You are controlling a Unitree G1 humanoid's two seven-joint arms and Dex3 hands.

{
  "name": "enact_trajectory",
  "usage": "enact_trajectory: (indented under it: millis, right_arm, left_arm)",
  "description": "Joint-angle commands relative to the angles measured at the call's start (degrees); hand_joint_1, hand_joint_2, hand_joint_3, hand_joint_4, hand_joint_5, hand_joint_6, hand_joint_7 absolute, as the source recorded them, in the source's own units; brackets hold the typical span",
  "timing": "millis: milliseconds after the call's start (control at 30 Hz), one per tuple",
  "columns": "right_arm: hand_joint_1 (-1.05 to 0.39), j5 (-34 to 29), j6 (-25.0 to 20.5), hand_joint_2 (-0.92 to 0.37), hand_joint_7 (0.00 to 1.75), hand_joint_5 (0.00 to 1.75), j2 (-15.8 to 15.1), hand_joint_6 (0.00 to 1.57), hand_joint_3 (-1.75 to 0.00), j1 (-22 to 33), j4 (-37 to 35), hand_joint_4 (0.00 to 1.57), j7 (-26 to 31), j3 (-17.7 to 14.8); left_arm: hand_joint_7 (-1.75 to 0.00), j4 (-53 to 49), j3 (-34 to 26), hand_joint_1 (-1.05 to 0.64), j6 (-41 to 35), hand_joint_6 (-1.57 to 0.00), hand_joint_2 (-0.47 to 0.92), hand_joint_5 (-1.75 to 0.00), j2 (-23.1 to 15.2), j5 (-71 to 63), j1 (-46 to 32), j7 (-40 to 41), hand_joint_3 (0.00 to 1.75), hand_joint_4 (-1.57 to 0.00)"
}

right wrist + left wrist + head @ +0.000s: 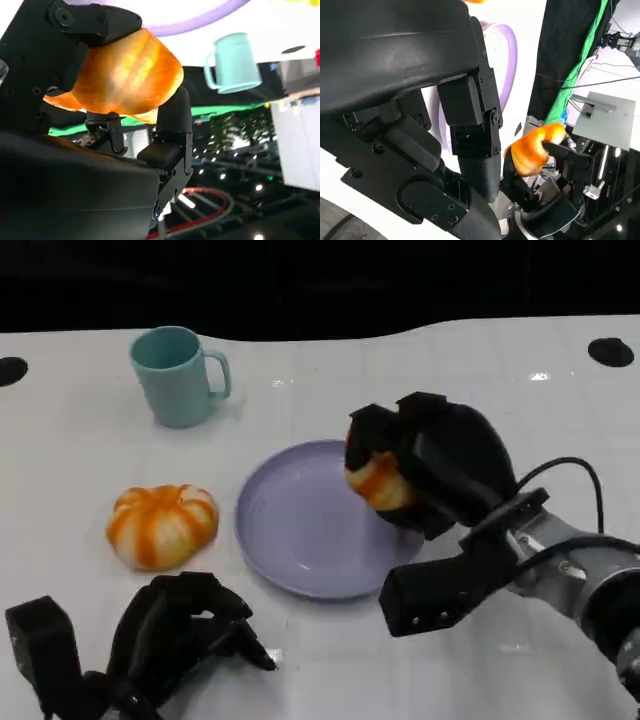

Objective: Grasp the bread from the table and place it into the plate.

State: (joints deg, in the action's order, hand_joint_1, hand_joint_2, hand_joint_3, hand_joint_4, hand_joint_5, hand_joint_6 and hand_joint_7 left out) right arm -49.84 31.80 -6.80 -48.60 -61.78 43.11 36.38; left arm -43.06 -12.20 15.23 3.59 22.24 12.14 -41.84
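Your right hand [425,475] was clamped around the bread [378,480], which hung over the plate [300,530] at its right rim, the plate's centre lying leftward and below the hand.

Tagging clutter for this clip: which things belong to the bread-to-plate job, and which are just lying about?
Job:
- bread, held by the right hand above the plate
- plate

Lying about:
- teal mug
- orange striped bun
- left hand, idle

White table [80,450]: lilac plate [290,540] at centre; teal mug [178,375] at 11 o'clock, orange-striped bun [162,525] at 9.
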Motion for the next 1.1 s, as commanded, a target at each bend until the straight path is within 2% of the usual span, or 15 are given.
enact_trajectory:
  millis: [33, 100, 133, 167, 233, 367, 400, 500, 533, 567, 667, 733, 767, 867, 1100]
  right_arm:
    - [-0.20, 0.3, 0.4, -0.36, 1.64, 1.75, 1.6, 0.74, -1.14, -2.8, -1.8, 0.97, -2.4, 0.5]
    - [-0.20, 0.0, 0.2, -0.45, 1.10, 1.75, 2.5, 0.91, -0.85, -3.3, -2.9, 0.96, -2.4, 1.0]
    - [-0.22, -0.2, -0.1, -0.49, 0.94, 1.75, 3.0, 0.96, -0.76, -3.5, -3.4, 0.96, -2.6, 1.3]
    - [-0.23, -0.3, -0.3, -0.55, 0.94, 1.75, 3.5, 0.99, -0.68, -3.6, -3.9, 0.95, -3.0, 1.5]
    - [-0.24, -0.3, -0.8, -0.58, 1.24, 1.75, 4.4, 0.90, -0.61, -3.8, -4.6, 0.95, -4.0, 1.9]
    - [-0.21, -0.7, -1.8, -0.60, 1.44, 1.75, 5.7, 0.85, -0.43, -4.1, -5.8, 0.95, -4.7, 3.1]
    - [-0.20, -0.7, -1.9, -0.61, 1.38, 1.75, 5.9, 0.84, -0.43, -4.2, -6.1, 0.95, -5.0, 3.3]
    - [-0.20, -0.3, -2.1, -0.65, 0.92, 1.72, 6.5, 0.94, -0.44, -4.2, -6.8, 0.90, -6.1, 3.3]
    - [-0.22, 0.1, -2.2, -0.66, 0.76, 1.54, 6.6, 0.97, -0.41, -4.2, -7.0, 0.89, -6.7, 3.1]
    - [-0.22, 0.5, -2.2, -0.67, 0.68, 1.48, 6.6, 1.00, -0.39, -4.2, -7.1, 0.89, -7.7, 2.8]
    - [-0.31, 2.0, -3.1, -0.80, 0.28, 1.04, 6.6, 0.88, -0.23, -4.2, -6.9, 0.75, -12.5, 1.8]
    - [-0.42, 2.9, -3.9, -0.89, 0.09, 0.64, 6.5, 0.72, -0.14, -4.0, -6.5, 0.57, -15.7, 1.3]
    - [-0.51, 3.4, -4.2, -0.91, 0.04, 0.49, 6.4, 0.60, -0.18, -3.9, -6.1, 0.43, -17.2, 1.1]
    - [-0.66, 4.4, -5.0, -0.92, 0.00, 0.32, 6.0, 0.41, -0.25, -3.4, -4.5, 0.25, -20.2, 0.7]
    - [-0.79, 7.4, -5.6, -0.92, 0.00, 0.24, 4.8, 0.22, -0.35, -1.7, 0.4, 0.07, -28.4, -1.1]
  left_arm:
    - [-0.35, 0.4, 0.0, -1.05, 0.7, -1.57, 0.68, -0.61, -0.8, -0.3, -0.8, 0.4, 0.01, -1.57]
    - [-0.35, 0.7, 0.2, -1.05, 0.7, -1.57, 0.68, -0.61, -0.8, -0.4, -0.9, 0.5, 0.01, -1.57]
    - [-0.35, 0.7, 0.2, -1.05, 0.7, -1.57, 0.68, -0.61, -0.8, -0.4, -1.0, 0.6, 0.01, -1.57]
    - [-0.35, 0.7, 0.2, -1.05, 0.6, -1.57, 0.68, -0.61, -0.9, -0.3, -1.0, 0.5, 0.01, -1.57]
    - [-0.35, 0.8, 0.2, -1.05, 0.4, -1.57, 0.68, -0.61, -0.9, -0.1, -0.9, 0.4, 0.00, -1.57]
    - [-0.35, 0.7, 0.3, -1.05, 0.8, -1.57, 0.69, -0.62, -0.9, -0.3, -0.9, 0.5, 0.01, -1.57]
    - [-0.36, 0.6, 0.3, -1.05, 0.9, -1.57, 0.69, -0.62, -0.9, -0.4, -0.8, 0.6, 0.01, -1.57]
    - [-0.36, 0.7, 0.4, -1.05, 0.8, -1.57, 0.69, -0.62, -0.8, -0.4, -0.9, 0.7, 0.01, -1.57]
    - [-0.36, 0.7, 0.4, -1.05, 0.7, -1.57, 0.69, -0.62, -0.8, -0.3, -0.9, 0.6, 0.00, -1.57]
    - [-0.36, 0.8, 0.3, -1.05, 0.4, -1.57, 0.68, -0.62, -0.8, -0.1, -0.9, 0.5, 0.00, -1.57]
    - [-0.35, 0.9, 0.3, -1.05, 0.1, -1.57, 0.68, -0.62, -0.7, 0.0, -0.9, 0.6, 0.00, -1.57]
    - [-0.35, 1.0, 0.3, -1.05, 0.0, -1.57, 0.68, -0.62, -0.7, 0.0, -1.0, 0.7, 0.00, -1.57]
    - [-0.35, 1.0, 0.3, -1.05, 0.1, -1.57, 0.68, -0.62, -0.7, 0.0, -1.0, 0.7, 0.00, -1.57]
    - [-0.35, 0.8, 0.3, -1.05, 0.4, -1.57, 0.68, -0.62, -0.7, 0.0, -0.8, 0.5, 0.00, -1.57]
    - [-0.35, 0.6, 0.3, -1.05, 0.6, -1.57, 0.69, -0.62, -0.8, -0.1, -0.7, 0.4, 0.00, -1.57]
